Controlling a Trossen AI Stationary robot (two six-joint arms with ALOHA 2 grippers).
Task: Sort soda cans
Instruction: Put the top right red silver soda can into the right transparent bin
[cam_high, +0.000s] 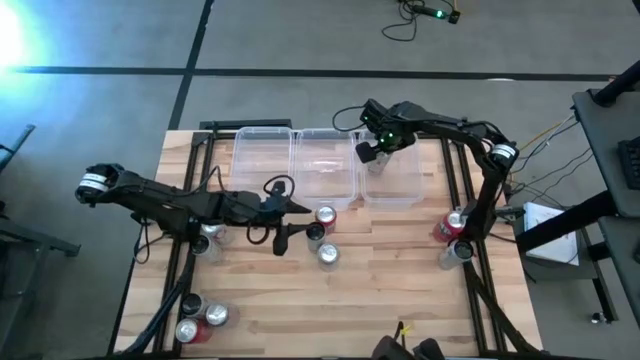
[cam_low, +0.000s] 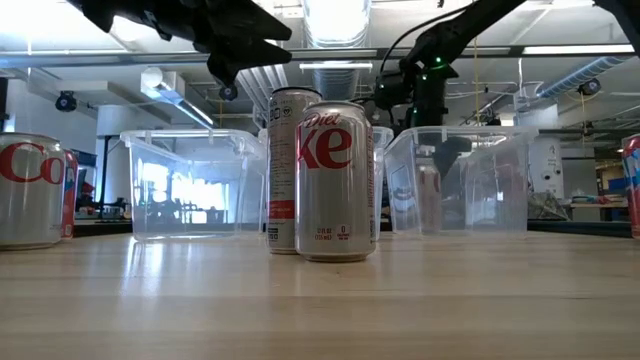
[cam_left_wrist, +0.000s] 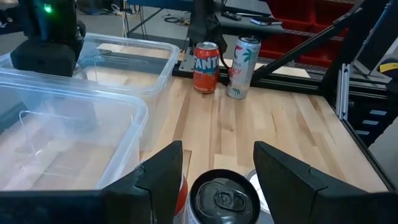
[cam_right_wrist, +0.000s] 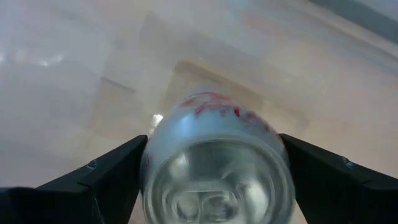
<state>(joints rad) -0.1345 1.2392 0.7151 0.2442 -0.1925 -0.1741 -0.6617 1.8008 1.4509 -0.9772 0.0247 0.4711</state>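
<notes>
Three clear bins (cam_high: 263, 150) stand in a row at the table's far side. My right gripper (cam_high: 375, 152) reaches down into the rightmost bin (cam_high: 410, 190), shut on a silver soda can with red lettering (cam_right_wrist: 214, 162); the can shows through the bin wall (cam_low: 428, 200). My left gripper (cam_high: 298, 207) hangs open above the table's middle, just left of three standing cans (cam_high: 325, 216). One can's black top (cam_left_wrist: 225, 199) lies below the gap between its fingers, untouched. In the low view that gripper (cam_low: 238, 50) is well above a Diet Coke can (cam_low: 337, 180). My right gripper pinches the silver can's side wall (cam_right_wrist: 155, 168) just under the top rim, one finger on each side. The fingers come from above, pointing steeply down along the can. The can stands about upright inside the bin; whether its base is on the bin floor, I cannot tell.
More cans stand apart: two at the left (cam_high: 207, 240), a group at the near left corner (cam_high: 200, 320), an orange can (cam_left_wrist: 206, 66) and a white one (cam_left_wrist: 242, 66) by the right frame post. Bare wood lies at the near middle (cam_high: 380, 300).
</notes>
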